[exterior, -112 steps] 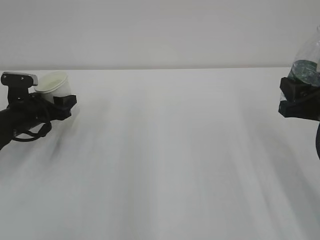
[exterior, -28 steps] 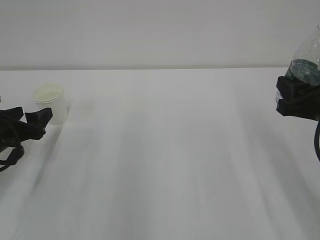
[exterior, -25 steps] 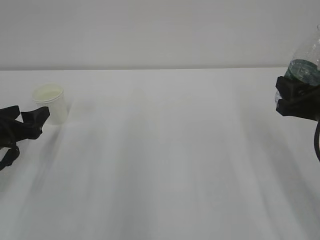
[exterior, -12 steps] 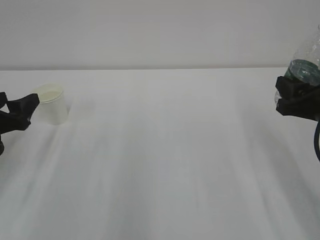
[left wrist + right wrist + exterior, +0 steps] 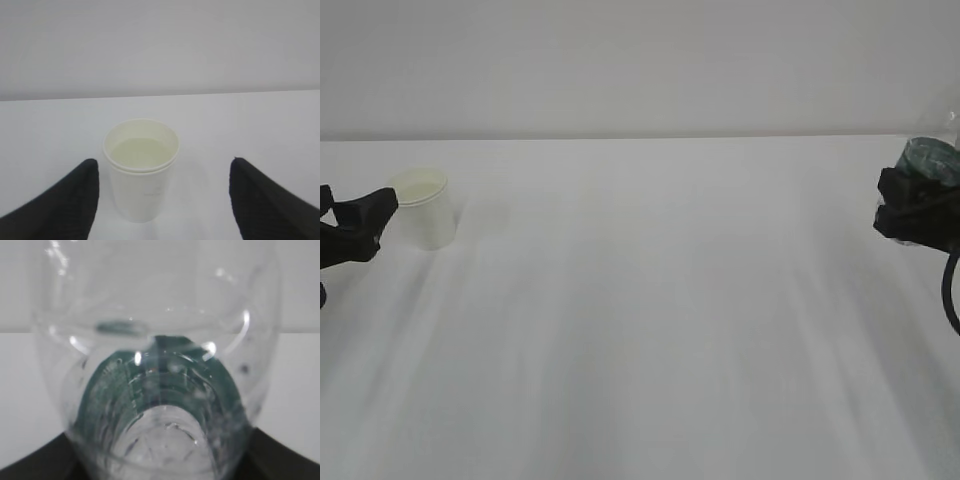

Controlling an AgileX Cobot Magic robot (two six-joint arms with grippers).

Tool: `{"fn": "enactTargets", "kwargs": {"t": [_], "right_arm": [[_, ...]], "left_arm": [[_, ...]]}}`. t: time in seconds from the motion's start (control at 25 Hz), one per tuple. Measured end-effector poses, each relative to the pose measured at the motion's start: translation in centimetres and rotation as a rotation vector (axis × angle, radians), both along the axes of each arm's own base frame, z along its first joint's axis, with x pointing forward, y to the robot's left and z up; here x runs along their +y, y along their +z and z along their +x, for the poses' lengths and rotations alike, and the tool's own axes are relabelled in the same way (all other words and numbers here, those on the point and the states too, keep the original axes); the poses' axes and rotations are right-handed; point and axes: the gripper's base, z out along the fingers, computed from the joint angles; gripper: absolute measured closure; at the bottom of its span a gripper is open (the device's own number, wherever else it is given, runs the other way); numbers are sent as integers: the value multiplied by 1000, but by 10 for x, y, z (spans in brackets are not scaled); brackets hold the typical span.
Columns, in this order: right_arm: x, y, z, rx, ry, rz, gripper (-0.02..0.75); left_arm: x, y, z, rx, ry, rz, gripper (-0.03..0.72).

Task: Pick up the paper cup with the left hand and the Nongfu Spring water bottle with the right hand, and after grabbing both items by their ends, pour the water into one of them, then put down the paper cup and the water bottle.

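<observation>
Inspection, current state: the paper cup (image 5: 141, 167) is standing upright on the desk (image 5: 650, 300) near its far left corner, and nothing is holding it. The left gripper (image 5: 165, 197) is sitting above the desk at the left edge w/ its jaws spread wide; in the left wrist view the two dark fingers (image 5: 60, 200) are flanking the cup w/ clear gaps on both sides, no contact. The cup interior is showing a pale flat surface below the rim, which looks like liquid, though water level can't be confirmed from these views. Judgement: the pour and the cup put-down appear done on the left side. On the right, the right gripper (image 5: 918, 212) is hanging at the right edge of the desk, above the surface, and is clamping the water bottle (image 5: 155, 390) at mid width around the lower body. The bottle's clear body is filling the right wrist view, w/ droplets on the clear wall; how much water is remaining inside can't be told. The upper part of the bottle is running out of the exterior view at the right edge. Remaining, as judged: the bottle is not yet set down, so the right arm needs to lower it onto the desk, release and clear. Main risk: tipping the uncapped bottle on release.
</observation>
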Motion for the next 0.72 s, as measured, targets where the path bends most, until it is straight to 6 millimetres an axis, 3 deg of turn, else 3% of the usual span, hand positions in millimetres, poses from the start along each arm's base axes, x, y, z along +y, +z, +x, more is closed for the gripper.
{"fn": "enactTargets", "kwargs": {"t": [0.72], "right_arm": [[1,-35,25,-16,-5,-10,318]], "left_arm": [[0,0,0,1,-3,1,118]]}}
